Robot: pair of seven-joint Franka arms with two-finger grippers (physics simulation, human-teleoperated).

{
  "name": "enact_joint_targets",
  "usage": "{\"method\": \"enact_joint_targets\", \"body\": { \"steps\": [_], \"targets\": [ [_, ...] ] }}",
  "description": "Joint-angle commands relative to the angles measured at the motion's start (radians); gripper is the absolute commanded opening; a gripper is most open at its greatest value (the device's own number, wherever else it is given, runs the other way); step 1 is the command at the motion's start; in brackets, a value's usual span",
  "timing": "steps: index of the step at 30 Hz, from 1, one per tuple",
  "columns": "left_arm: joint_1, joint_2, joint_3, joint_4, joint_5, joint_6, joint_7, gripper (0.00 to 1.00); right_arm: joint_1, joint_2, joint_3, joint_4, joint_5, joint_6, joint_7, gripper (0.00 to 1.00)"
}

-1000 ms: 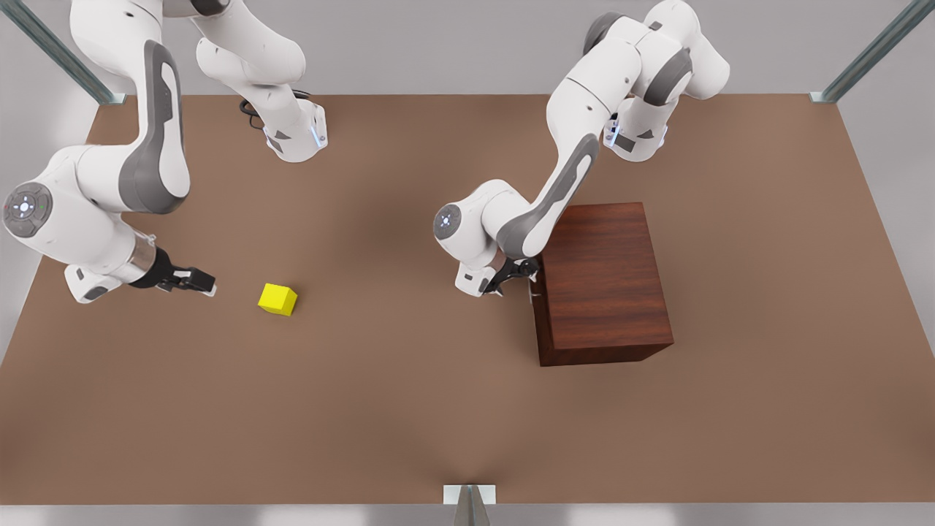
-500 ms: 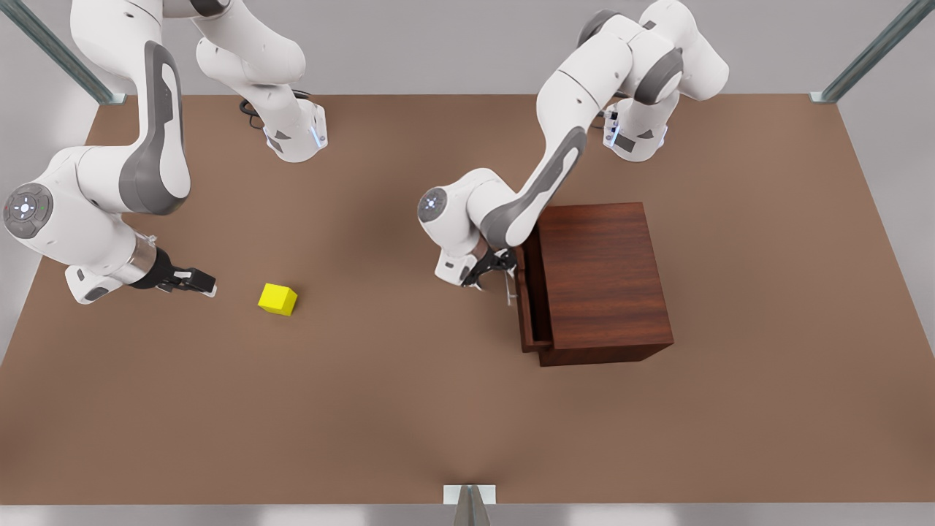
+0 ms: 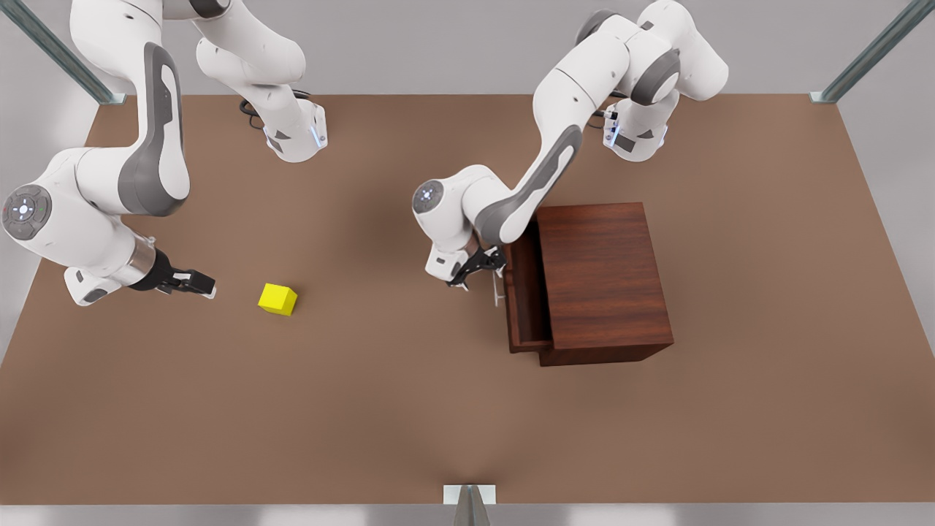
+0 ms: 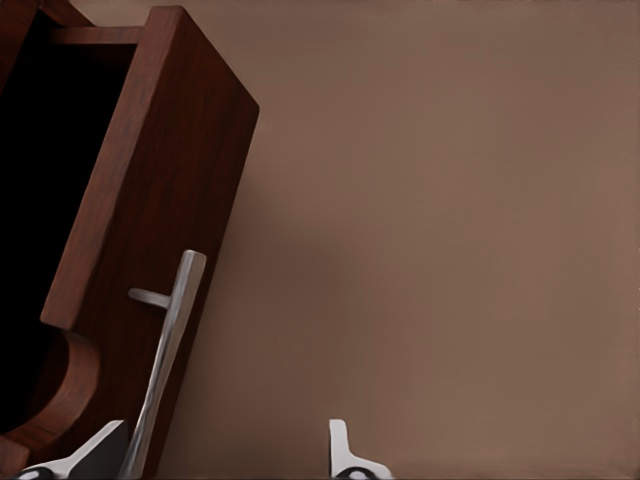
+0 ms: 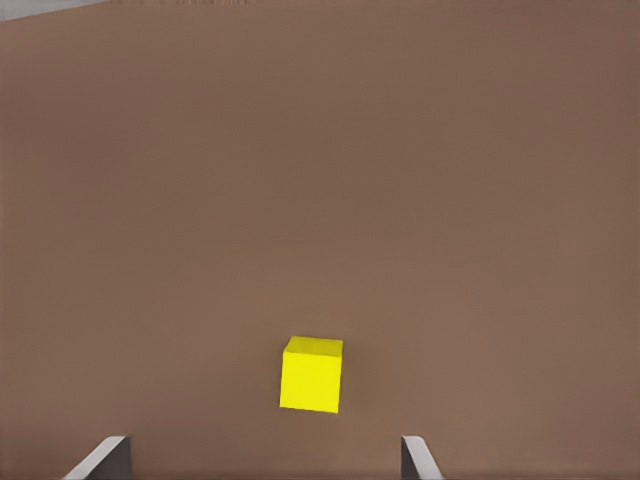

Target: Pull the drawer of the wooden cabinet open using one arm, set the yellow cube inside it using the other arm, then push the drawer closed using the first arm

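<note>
Front view: wooden cabinet (image 3: 603, 281) sitting on brown table (image 3: 365, 409), right of centre. Drawer (image 3: 527, 292) sticking partway out toward the front view's left, dark inside showing. Silver handle (image 3: 498, 291) standing off drawer front. Left gripper (image 3: 483, 272) sitting right at far end of handle, fingers spread w/ handle in the gap; can't tell if actually touching bar. Yellow cube (image 3: 277, 299) lying on table well apart from cabinet, on the front view's left side. Right gripper (image 3: 196, 281) hanging low over table near cube, on the side away from cabinet, pointing at it w/ a gap between; holding nothing.

Left wrist view: looking along drawer front (image 4: 165, 210), panel tilted in frame, black drawer interior beyond top edge. Handle (image 4: 165, 350) running along panel on a short post. Light fingertips (image 4: 345, 455) showing wide apart, one on each side of handle, so released, not clenched. Bare table (image 4: 450, 230) beyond.

Right wrist view: cube (image 5: 312, 374) resting flat on table (image 5: 320, 180), upright, just ahead of the gripper and about midway between its two fingertips (image 5: 105, 460), not touching either. Fingers spread wider than cube, grasping nothing.
</note>
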Motion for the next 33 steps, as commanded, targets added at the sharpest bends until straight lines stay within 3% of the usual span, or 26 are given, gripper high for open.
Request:
{"method": "enact_joint_targets", "body": {
  "steps": [1,19,21,24,27,30,31,32,33],
  "targets": [
    [-0.004,0.000,0.000,0.005,0.000,0.014,-0.045,1.00,0.000,-0.001,0.000,0.000,0.001,0.000,0.000,1.00],
    [-0.054,0.051,-0.014,0.102,-0.005,0.037,-0.084,1.00,0.026,0.005,0.003,0.026,-0.025,-0.017,0.061,1.00],
    [-0.075,0.045,-0.038,0.139,-0.008,-0.069,-0.088,1.00,0.097,0.008,0.003,0.026,-0.026,-0.017,0.231,1.00],
    [-0.106,-0.010,-0.129,0.303,-0.020,-0.455,-0.078,1.00,0.106,0.011,0.003,0.026,-0.020,-0.017,0.276,1.00],
    [-0.103,-0.122,-0.134,0.311,-0.094,-0.604,-0.062,1.00,0.106,0.018,0.005,0.026,-0.019,-0.017,0.274,1.00],
    [0.307,-0.341,-0.134,0.216,-0.249,-0.687,0.525,1.00,0.104,0.061,0.003,0.014,-0.008,-0.017,0.276,1.00],
    [0.537,-0.421,-0.134,0.124,-0.319,-0.646,0.869,1.00,0.098,0.097,0.003,0.010,0.020,-0.013,0.285,1.00],
    [0.721,-0.467,-0.130,0.009,-0.425,-0.519,1.093,1.00,0.098,0.099,0.003,-0.015,0.020,0.007,0.309,1.00],
    [0.801,-0.553,-0.126,-0.204,-0.479,-0.290,1.143,1.00,0.097,0.100,0.003,-0.035,0.020,0.046,0.320,1.00]
  ]
}}
